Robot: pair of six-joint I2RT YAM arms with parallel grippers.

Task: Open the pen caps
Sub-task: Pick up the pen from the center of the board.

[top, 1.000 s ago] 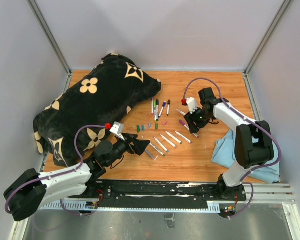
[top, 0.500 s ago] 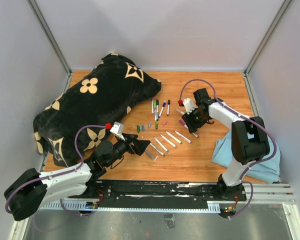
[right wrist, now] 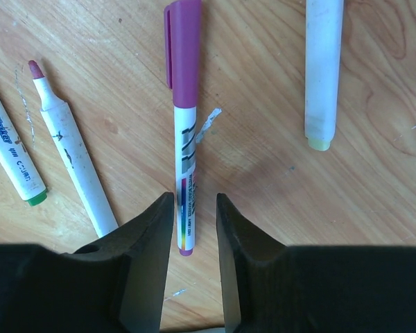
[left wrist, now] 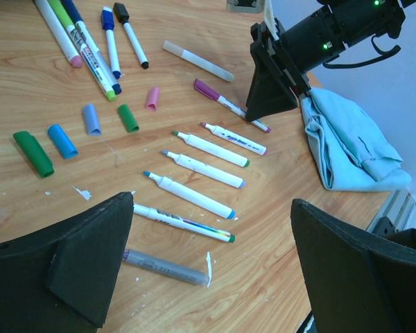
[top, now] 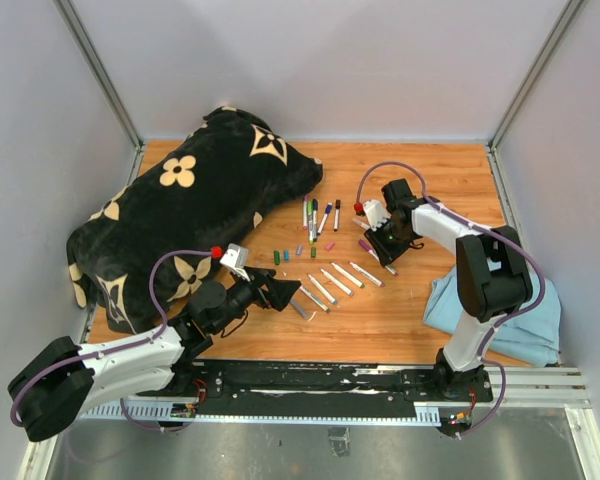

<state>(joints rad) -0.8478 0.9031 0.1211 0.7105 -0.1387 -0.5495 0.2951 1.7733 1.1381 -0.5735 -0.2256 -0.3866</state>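
**Right pincer** (right wrist: 192, 208): jaws narrowed astride the tail of a marker barrel (right wrist: 185, 152), leaving the purple cap (right wrist: 184, 48) free ahead of the fingertips (right wrist: 152, 236) for pulling. Bare wood shows beside the barrel, so it is judged not clamped. **Left pincer** (left wrist: 209, 205): wide, nothing between its fingers. In the right wrist view, the white marker (right wrist: 324, 69) ahead and to the right is cut off at the frame edge.

In the right wrist view, a white marker barrel (right wrist: 10, 156) at the left edge carries blue lettering that looks like "Marker". The pen (right wrist: 184, 173) with the purple cap (right wrist: 184, 52) bears black print, too blurred to read.
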